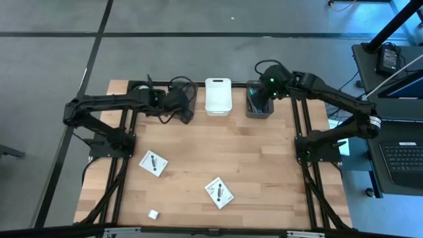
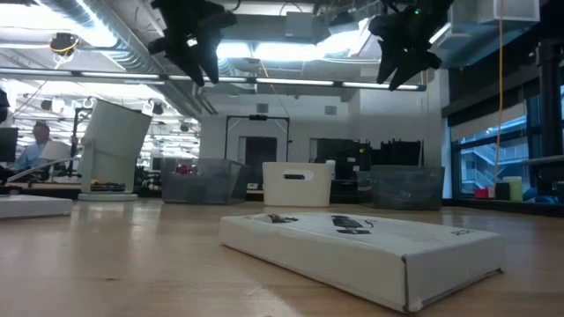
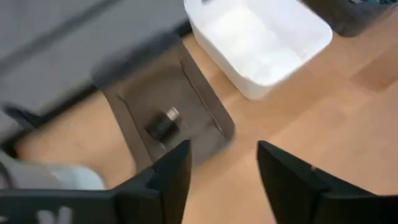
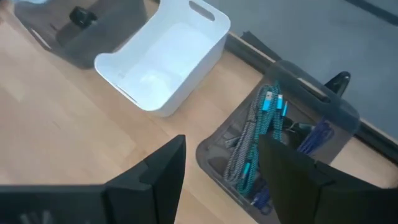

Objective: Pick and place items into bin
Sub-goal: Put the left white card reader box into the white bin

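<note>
Two white square packets [image 1: 153, 163] [image 1: 219, 192] and a tiny white cube [image 1: 153, 214] lie flat on the wooden table's near half. At the far edge stand a grey bin [image 3: 168, 106] with a tiny black piece [image 3: 163, 124] on its floor, a white bin [image 1: 218, 96], and a second grey bin [image 4: 280, 143] holding teal and grey cables [image 4: 255, 143] and a purple one [image 4: 317, 134]. My left gripper [image 3: 222, 152] hangs open above the left grey bin's near side. My right gripper [image 4: 221, 146] hangs open above the right grey bin. Neither gripper has anything between its fingers.
A white cup-like cylinder [image 2: 110, 150] stands tilted at the table's far left. Black frame rails [image 1: 122, 165] [image 1: 307, 165] run along both sides of the table. The near packet [image 2: 361, 246] fills the low view's foreground. A person sits in the room beyond.
</note>
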Available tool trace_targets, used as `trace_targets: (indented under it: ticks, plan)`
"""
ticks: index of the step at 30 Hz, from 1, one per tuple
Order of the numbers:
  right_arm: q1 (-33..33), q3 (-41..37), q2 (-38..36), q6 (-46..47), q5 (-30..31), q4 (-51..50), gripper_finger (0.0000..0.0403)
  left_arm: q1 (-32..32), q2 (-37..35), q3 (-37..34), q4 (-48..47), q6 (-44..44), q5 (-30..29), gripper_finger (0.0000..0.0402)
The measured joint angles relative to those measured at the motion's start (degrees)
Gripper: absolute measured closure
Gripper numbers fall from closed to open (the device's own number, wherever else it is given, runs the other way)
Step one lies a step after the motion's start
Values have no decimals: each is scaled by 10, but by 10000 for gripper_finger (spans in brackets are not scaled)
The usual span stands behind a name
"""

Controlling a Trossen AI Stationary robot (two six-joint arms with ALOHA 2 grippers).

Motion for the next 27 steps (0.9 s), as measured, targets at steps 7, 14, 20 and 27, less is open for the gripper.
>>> trace_targets:
  ticks: [7, 14, 20, 27]
  plan:
    - [17, 0, 0, -30, 9, -8, 201, 3, 24, 0, -8, -99, 25, 130]
    - [20, 0, 0, -48, 9, -9, 201, 0, 50, 0, -65, -163, 74, 83]
    - [20, 0, 0, -60, 9, -13, 201, -16, 71, 0, -103, -183, 104, 73]
    - [20, 0, 0, -75, 10, -14, 201, -58, 81, 0, -148, -171, 164, 74]
